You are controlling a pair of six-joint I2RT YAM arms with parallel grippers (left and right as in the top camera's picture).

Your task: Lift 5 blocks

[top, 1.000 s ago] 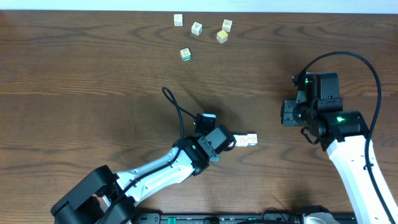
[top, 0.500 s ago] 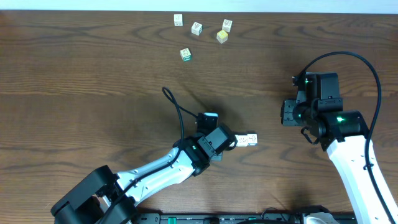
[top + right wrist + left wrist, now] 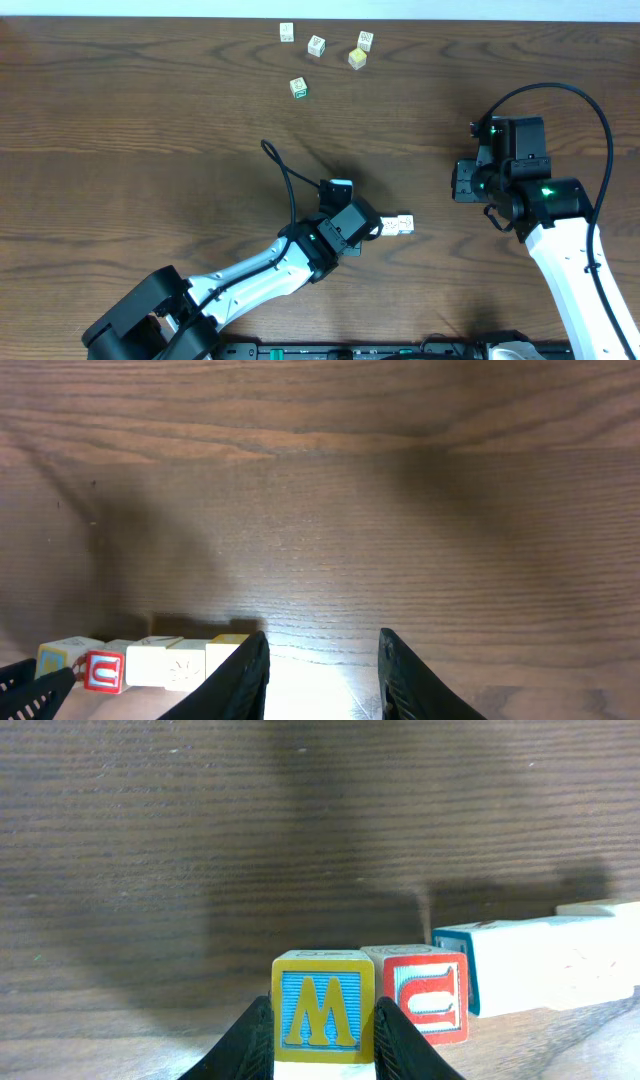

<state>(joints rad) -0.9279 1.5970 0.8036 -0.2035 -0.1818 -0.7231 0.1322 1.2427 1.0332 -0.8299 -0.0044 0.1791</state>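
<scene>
Nothing has visibly shifted: left end effector [image 3: 323,1025] clamps the yellow M block [image 3: 323,1008], first of the blocks [image 3: 400,224] lined up on the worktop [image 3: 150,120], seemingly for an end-to-end squeeze; right end effector [image 3: 322,660] waits half-open, empty.

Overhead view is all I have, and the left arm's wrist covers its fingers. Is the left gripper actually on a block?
Observer: Yes. The left wrist view shows the left gripper shut on the yellow M block, with a finger against each side.
Operator: What's beside it? I see only a pale strip.
Observer: A red-bordered U block sits close beside it, then a blue-edged whitish block, in one row.
Operator: And the other arm?
Observer: The right gripper is open, with nothing between its fingers. The row of blocks shows at the lower left of its wrist view.
</scene>
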